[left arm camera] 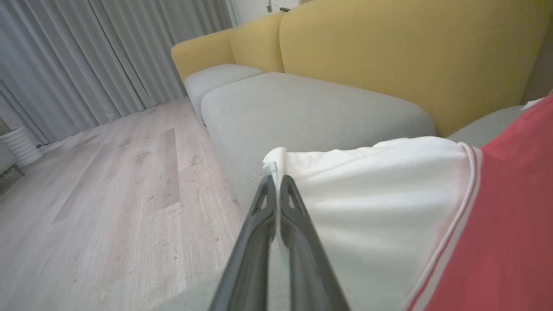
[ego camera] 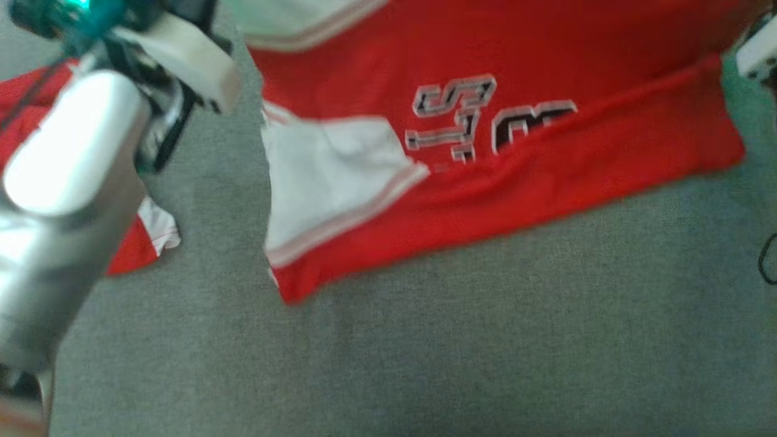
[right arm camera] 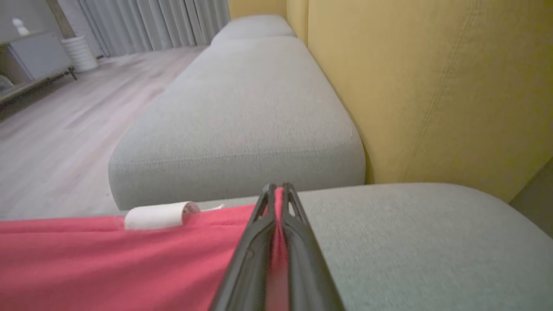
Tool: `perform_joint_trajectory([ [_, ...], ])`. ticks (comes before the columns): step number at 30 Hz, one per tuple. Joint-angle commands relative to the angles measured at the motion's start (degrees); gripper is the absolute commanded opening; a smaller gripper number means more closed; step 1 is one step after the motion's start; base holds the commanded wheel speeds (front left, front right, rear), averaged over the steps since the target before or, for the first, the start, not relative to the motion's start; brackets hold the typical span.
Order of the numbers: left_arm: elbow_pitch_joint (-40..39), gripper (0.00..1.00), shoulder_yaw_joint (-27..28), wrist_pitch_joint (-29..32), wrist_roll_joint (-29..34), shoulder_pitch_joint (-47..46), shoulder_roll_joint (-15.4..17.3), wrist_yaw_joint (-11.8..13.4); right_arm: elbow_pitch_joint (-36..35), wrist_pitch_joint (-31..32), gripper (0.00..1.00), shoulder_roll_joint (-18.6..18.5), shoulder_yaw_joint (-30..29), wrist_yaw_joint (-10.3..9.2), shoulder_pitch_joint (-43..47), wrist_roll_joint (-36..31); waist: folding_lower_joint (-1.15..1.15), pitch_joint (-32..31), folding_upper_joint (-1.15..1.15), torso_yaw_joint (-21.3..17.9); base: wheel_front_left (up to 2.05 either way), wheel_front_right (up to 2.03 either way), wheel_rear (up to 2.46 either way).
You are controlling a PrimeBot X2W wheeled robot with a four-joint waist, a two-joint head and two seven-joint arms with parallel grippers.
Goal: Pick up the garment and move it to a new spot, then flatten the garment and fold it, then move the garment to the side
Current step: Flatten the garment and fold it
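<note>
The garment point(ego camera: 546, 164) is a red jersey with white sleeves and black-and-white lettering, its upper part held up off a grey sofa cushion point(ego camera: 425, 352) between my grippers, with its lower part folded up over the lettering. In the left wrist view, my left gripper point(left arm camera: 276, 179) is shut on the edge of a white sleeve point(left arm camera: 367, 194), lifted a little off the cushion. The right wrist view shows my right gripper point(right arm camera: 278, 188) shut on a red edge of the garment point(right arm camera: 108, 259), low over the cushion. My pale left forearm point(ego camera: 79, 139) covers the head view's left side and hides part of another red garment.
A yellow backrest point(right arm camera: 432, 86) rises behind the grey seat cushions point(right arm camera: 250, 116). Beyond the sofa's front lie wooden floor point(left arm camera: 108, 194) and grey curtains point(left arm camera: 86, 56). A low cabinet point(right arm camera: 34, 56) stands far off. A black cable point(ego camera: 768, 261) shows at the head view's right edge.
</note>
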Motion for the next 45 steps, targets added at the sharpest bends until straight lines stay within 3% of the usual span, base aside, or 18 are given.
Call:
perform_joint_trajectory([
  [1,1.29,0.00,3.27,-1.58,0.58,-4.77,1.91,-0.46,-2.73,-1.45,0.00,-0.19,1.41,-0.05,-2.13,1.74,-0.01,1.08,0.00,-0.70,0.00,0.00,0.00],
  [10,12.29,0.00,3.06,-7.13,1.69,-10.78,-1.06,-2.95,-2.09,-4.38,0.00,-0.38,4.99,-0.05,-3.91,4.17,-0.01,1.86,0.00,-1.01,0.00,0.00,0.00],
  [20,16.54,0.00,-1.02,-8.11,1.20,-4.32,-3.54,-6.23,0.43,-1.85,0.00,-5.18,10.54,-0.05,2.56,10.60,-0.01,-2.73,0.00,2.44,0.00,0.00,0.00],
  [24,13.38,0.00,-2.96,-4.94,0.49,-0.61,-2.50,-7.44,0.16,-0.24,0.00,-8.30,12.91,-0.05,6.95,13.93,-0.01,-4.87,0.00,3.72,0.00,0.00,0.00],
  [27,9.30,0.00,-3.51,0.35,-4.05,4.00,-1.58,-9.17,-0.29,1.53,0.00,-10.19,14.92,-0.05,10.12,16.25,-0.01,-6.35,0.00,4.30,0.00,0.00,0.00],
  [32,-2.86,0.00,-8.14,12.84,-9.32,10.98,4.55,-10.54,-1.72,5.86,0.00,-14.34,19.85,-0.05,14.64,18.69,-0.01,-8.06,0.00,4.90,0.00,0.00,0.00],
  [38,-11.22,0.00,-10.15,18.13,-10.57,14.90,8.47,-9.54,-2.59,9.09,0.00,-17.23,23.49,-0.05,15.98,19.87,-0.01,-8.07,0.00,4.86,0.00,0.00,0.00],
  [45,-13.42,0.00,-11.87,18.70,-8.70,16.30,8.30,-7.41,-3.35,11.72,0.00,-18.46,26.94,-0.05,16.06,20.73,-0.01,-6.79,0.00,4.32,0.00,0.00,0.00],
])
